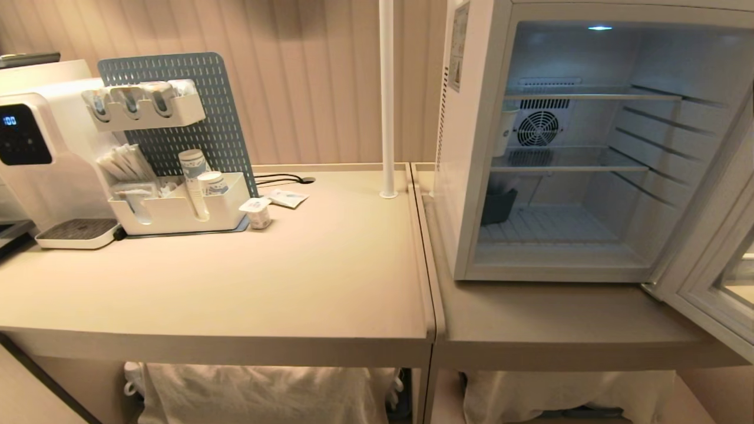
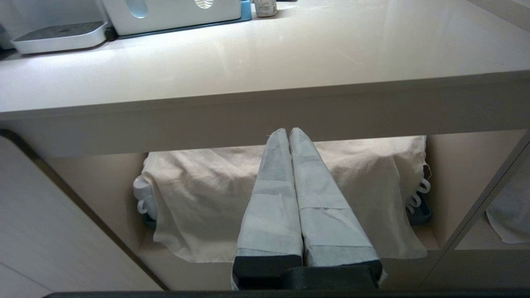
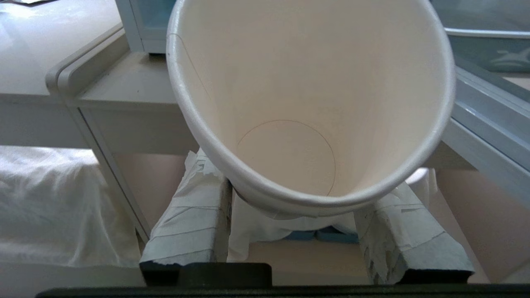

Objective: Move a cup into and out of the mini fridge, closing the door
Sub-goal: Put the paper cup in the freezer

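Right, you have the cup (image 3: 306, 103) clamped between the right gripper (image 3: 306, 231) fingers, low down near its base, mouth tipped toward the wrist camera; neither arm shows in the head view. The left gripper (image 2: 288, 194) is pressed together on nothing, parked below the table edge (image 2: 265, 103) in front of a draped cloth (image 2: 198, 194). The fridge (image 1: 471, 147) fills the upper right of the head frame, its door (image 1: 713, 277) swung wide to the lower right, so the step in hand looks like carrying the cup in. Level the cup before you lift, since the grip sits low and the rim could swing. Come up past the table's front lip, then go straight in through the middle of the opening. The middle shelf (image 1: 568, 168) offers bare wire toward its centre and right; something pale already stands at its left end, and a dark tub (image 1: 498, 206) sits below. Keep off the door's inner edge.
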`<state>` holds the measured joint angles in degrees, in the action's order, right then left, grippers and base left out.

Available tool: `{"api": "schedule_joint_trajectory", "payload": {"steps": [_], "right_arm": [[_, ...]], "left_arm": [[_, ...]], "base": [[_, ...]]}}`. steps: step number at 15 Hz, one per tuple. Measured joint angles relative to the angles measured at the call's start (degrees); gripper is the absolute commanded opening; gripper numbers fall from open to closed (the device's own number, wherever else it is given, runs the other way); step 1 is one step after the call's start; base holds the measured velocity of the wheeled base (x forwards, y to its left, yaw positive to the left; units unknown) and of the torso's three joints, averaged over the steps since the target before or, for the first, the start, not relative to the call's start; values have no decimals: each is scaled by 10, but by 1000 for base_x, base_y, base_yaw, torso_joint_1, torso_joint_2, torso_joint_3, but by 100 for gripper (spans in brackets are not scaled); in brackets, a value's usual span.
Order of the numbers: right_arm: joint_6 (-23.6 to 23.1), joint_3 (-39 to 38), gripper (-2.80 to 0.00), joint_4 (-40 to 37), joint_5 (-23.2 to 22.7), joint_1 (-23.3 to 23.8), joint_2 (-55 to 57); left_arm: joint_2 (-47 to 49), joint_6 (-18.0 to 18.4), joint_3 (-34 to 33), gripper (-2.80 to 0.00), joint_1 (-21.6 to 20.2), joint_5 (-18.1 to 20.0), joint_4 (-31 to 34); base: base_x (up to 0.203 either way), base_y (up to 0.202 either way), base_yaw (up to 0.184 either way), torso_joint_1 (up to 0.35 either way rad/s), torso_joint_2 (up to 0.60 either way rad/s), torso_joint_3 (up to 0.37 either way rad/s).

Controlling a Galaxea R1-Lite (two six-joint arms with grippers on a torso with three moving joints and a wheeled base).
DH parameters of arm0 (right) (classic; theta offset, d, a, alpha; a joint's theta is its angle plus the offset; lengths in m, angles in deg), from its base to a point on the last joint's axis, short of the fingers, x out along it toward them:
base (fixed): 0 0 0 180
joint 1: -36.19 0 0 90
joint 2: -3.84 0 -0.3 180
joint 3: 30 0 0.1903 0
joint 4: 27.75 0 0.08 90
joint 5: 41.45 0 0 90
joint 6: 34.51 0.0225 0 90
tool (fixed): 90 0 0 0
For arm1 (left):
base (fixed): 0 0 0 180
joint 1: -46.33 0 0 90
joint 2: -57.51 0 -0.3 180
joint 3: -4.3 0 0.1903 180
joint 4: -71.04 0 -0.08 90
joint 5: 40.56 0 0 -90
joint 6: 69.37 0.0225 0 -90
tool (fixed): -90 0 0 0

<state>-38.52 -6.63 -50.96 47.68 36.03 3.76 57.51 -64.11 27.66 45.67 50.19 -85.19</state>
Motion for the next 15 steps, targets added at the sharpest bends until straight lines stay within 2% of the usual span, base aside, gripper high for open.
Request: {"api": "schedule_joint_trajectory", "payload": {"steps": [4, 8, 13, 15], "right_arm": [[1, 1, -280, -3, 0, 0, 0], [1, 29, -280, -72, -2, 0, 2], [6, 196, -280, -232, -39, 0, 65], [33, 270, -280, -299, -57, 0, 134]], "left_arm": [[0, -4, 0, -280, 0, -2, -1], [0, -4, 0, -280, 0, -3, -1], [0, -5, 0, -280, 0, -2, -1], [0, -4, 0, -280, 0, -3, -1]], "base": [[0, 0, 0, 0, 0, 0], [0, 0, 0, 0, 0, 0], [0, 0, 0, 0, 0, 0], [0, 0, 0, 0, 0, 0]]}}
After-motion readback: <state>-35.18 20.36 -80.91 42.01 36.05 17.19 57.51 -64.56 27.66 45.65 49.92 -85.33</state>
